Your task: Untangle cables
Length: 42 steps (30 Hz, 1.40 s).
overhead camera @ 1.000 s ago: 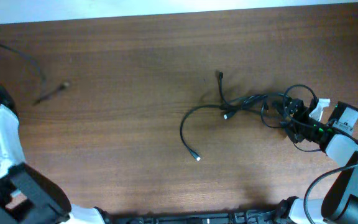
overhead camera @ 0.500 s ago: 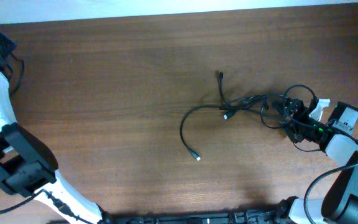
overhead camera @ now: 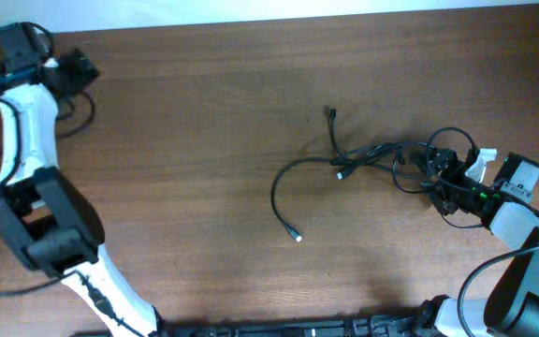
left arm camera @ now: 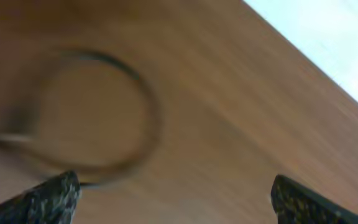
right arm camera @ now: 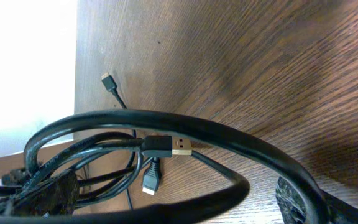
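A tangle of thin black cables (overhead camera: 386, 153) lies at the table's right. One strand curves out to a silver-tipped plug (overhead camera: 298, 238), and another plug (overhead camera: 331, 113) points to the far side. My right gripper (overhead camera: 436, 178) sits at the tangle's right end, open, with cable loops (right arm camera: 185, 124) running between and over its fingers (right arm camera: 48, 193). A gold-tipped plug (right arm camera: 166, 147) and a silver-tipped plug (right arm camera: 150, 182) lie just ahead. My left gripper (overhead camera: 71, 70) is at the far left corner, open and empty, above a separate blurred cable loop (left arm camera: 95, 112).
The far table edge (overhead camera: 269, 21) runs just behind the left gripper. The right arm's own thicker black cable (overhead camera: 494, 271) loops near the front right corner. Bare wood table (overhead camera: 185, 168) separates the two arms.
The left arm swung from the left edge to the far left corner and its gripper opened. The separate cable there has shifted. The right arm and the tangle have not moved.
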Each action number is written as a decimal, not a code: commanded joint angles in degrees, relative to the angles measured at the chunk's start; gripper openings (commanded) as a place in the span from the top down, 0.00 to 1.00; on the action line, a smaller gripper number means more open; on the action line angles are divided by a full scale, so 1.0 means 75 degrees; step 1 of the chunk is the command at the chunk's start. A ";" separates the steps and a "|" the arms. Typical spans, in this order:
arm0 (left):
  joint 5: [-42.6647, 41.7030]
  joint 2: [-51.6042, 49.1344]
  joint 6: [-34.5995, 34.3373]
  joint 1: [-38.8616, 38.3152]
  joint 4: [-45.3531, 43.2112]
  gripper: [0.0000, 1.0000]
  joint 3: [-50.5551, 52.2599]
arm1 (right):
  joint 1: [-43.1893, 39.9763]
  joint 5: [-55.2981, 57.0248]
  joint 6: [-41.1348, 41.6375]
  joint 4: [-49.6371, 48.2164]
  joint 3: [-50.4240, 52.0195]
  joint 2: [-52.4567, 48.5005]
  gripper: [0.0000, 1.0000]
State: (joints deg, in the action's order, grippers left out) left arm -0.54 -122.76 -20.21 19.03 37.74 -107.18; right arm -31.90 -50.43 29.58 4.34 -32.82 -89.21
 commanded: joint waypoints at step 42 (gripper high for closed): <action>-0.4587 0.1102 0.0525 -0.1113 0.2850 0.01 -0.0930 | 0.0006 0.0012 -0.0087 -0.0003 -0.0003 0.0029 0.01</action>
State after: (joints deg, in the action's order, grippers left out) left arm -30.41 -114.43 -23.99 18.98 57.84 -114.15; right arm -31.90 -50.43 29.56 4.32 -32.77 -89.21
